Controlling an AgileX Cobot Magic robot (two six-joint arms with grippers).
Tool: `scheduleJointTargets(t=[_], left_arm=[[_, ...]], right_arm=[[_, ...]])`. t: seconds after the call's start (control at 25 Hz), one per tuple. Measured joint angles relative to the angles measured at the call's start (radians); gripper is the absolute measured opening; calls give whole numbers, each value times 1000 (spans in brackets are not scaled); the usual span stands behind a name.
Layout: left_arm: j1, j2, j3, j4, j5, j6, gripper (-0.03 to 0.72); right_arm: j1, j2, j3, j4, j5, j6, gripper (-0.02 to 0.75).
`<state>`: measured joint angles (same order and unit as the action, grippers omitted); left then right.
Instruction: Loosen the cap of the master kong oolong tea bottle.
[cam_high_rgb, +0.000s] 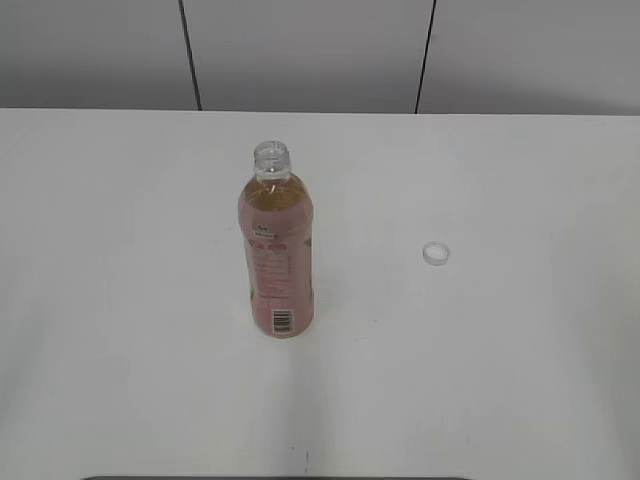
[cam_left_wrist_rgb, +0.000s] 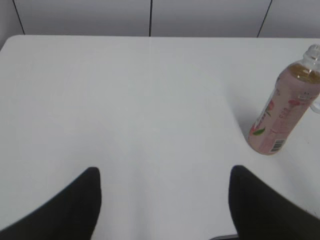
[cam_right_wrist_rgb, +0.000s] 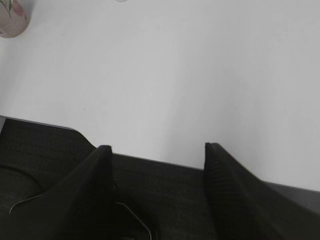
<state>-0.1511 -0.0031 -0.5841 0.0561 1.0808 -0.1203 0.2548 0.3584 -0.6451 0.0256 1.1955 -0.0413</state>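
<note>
The master kong oolong tea bottle stands upright in the middle of the white table, pink label and barcode facing me, its clear threaded neck bare. It also shows at the right edge of the left wrist view and as a sliver in the top left corner of the right wrist view. The white cap lies on the table to the bottle's right, off the bottle. My left gripper is open and empty, far left of the bottle. My right gripper is open and empty above the table's front edge.
The white table runs back to a grey panelled wall. A dark mat with a thin wire lies below the table's front edge in the right wrist view.
</note>
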Motion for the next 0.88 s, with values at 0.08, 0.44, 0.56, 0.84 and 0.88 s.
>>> scheduleJointTargets(t=[0.08,0.44,0.56,0.84,0.88], left_arm=[[0,-4,14,0,-27,2,484],[0,-4,20,-56,-48,103,467],[0,-4,20,-70,-48,120,465],[0,-4,20,-72,-50,128,458],[0,-4,20,-72,-50,129,458]], right_arm=[[0,-83,75,-2,-44,-28,438],[0,-363,132,-14,-82,-102,369],[0,-365,132,-18,-83,-102,329],[0,-365,132,-26,-86,-95,300],[0,-365,132,-26,-87,-95,300]])
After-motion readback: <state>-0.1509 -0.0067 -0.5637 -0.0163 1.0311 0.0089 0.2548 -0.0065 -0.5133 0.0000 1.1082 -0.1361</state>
